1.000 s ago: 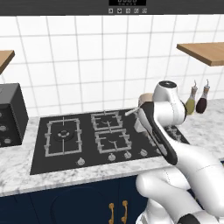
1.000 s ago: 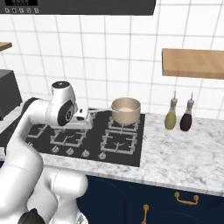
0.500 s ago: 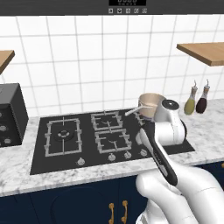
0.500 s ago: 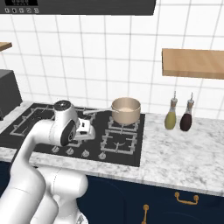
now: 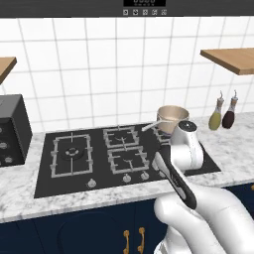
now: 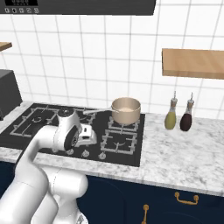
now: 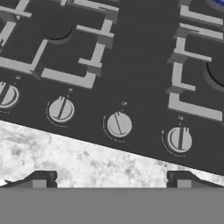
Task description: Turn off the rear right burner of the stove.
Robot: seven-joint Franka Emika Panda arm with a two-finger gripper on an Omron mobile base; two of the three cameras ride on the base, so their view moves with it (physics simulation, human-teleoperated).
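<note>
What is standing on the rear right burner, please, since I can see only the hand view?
Observer: A copper-coloured saucepan sits on the rear right burner, its handle pointing toward the stove's middle.
Operator: Thank you. Is anything on the counter to the right of the stove?
Observer: Yes, an olive bottle and a dark bottle stand side by side near the wall.
Operator: And at the left end?
Observer: A black boxy appliance stands on the counter beside the stove.
</note>
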